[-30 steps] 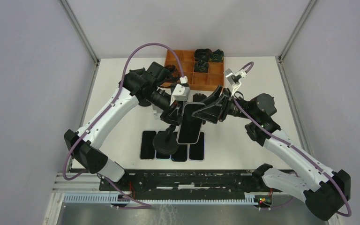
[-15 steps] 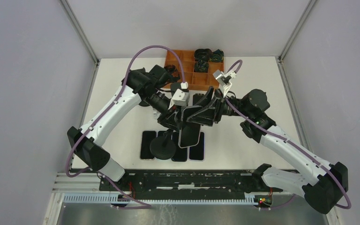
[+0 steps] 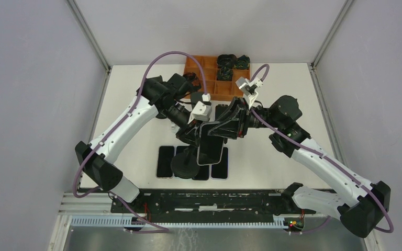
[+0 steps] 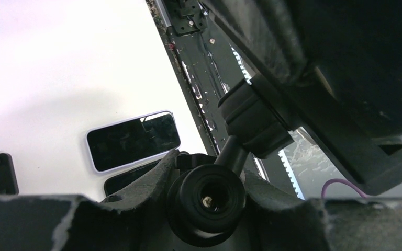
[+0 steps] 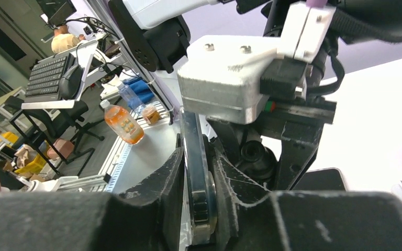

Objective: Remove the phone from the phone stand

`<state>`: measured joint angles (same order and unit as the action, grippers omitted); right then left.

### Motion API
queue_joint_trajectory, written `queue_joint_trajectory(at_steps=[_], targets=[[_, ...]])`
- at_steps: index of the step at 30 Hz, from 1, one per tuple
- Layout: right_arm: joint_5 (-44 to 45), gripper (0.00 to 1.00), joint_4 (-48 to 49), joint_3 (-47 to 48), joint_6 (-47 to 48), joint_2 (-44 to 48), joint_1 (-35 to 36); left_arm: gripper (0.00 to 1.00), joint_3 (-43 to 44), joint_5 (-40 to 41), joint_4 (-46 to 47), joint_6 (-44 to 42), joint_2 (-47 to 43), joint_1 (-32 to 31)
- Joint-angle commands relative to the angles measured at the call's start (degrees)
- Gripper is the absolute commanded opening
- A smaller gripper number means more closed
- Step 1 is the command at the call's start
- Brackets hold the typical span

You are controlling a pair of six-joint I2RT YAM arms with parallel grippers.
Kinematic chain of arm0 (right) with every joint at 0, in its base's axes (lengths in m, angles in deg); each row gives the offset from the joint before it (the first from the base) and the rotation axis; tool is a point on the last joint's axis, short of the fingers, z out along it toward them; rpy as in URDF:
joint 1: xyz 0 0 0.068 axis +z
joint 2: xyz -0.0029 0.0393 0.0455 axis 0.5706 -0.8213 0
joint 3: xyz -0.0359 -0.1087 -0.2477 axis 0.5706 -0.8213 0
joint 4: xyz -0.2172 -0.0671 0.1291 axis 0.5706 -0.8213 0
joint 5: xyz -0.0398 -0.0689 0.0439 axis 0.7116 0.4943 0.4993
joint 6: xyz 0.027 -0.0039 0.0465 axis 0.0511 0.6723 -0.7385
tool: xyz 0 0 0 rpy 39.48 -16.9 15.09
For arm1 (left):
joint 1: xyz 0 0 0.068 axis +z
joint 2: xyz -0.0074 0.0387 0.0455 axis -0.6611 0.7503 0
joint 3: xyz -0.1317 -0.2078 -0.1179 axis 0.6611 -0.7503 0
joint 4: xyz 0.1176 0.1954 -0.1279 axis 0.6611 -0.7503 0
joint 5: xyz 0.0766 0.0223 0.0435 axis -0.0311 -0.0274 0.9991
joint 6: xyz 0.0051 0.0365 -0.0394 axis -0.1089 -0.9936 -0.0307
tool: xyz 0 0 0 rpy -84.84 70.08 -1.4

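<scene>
The phone (image 3: 210, 149) is clamped between the fingers of the right gripper (image 3: 223, 127) and is held above the table (image 3: 131, 104), at the head of the phone stand (image 3: 183, 166). The neck of the stand is gripped by the left gripper (image 4: 207, 184).

The phone stand (image 3: 184, 165) and the held phone (image 3: 209, 149) hide parts of the other phones (image 3: 165, 161) on the table (image 3: 136, 151)

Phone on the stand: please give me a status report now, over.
Left gripper shut on phone stand neck. Right gripper shut on phone front and back. Phone seems not yet off its mount. Spare phones flat on table beneath, no blockage seen.
</scene>
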<state>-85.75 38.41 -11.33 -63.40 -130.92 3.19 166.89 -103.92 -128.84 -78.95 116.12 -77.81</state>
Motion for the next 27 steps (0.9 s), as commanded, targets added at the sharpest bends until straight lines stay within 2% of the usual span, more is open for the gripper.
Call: queue_joint_trajectory(at_steps=[1,7,14,21,27], targets=[[-0.44,0.25,3.11,4.48,1.35,0.19,-0.17,0.02,-0.41,-2.04,-1.74,-0.95,-2.70,-0.44],[-0.37,0.00,3.13,4.39,1.34,0.32,-0.18,0.02,-0.94,-0.61,-1.79,-1.45,-3.16,-0.71],[3.82,0.00,1.74,7.57,1.62,0.84,-0.14,0.02,-2.53,2.14,-1.79,-3.69,-4.09,-1.25],[13.85,0.00,8.77,7.19,-1.22,6.00,-0.22,0.02,-8.22,4.47,-1.70,-7.89,-7.85,-1.28],[17.67,0.00,11.03,4.52,-1.73,10.75,-0.23,0.02,-7.46,2.95,-1.28,-7.65,-9.64,-1.28]])
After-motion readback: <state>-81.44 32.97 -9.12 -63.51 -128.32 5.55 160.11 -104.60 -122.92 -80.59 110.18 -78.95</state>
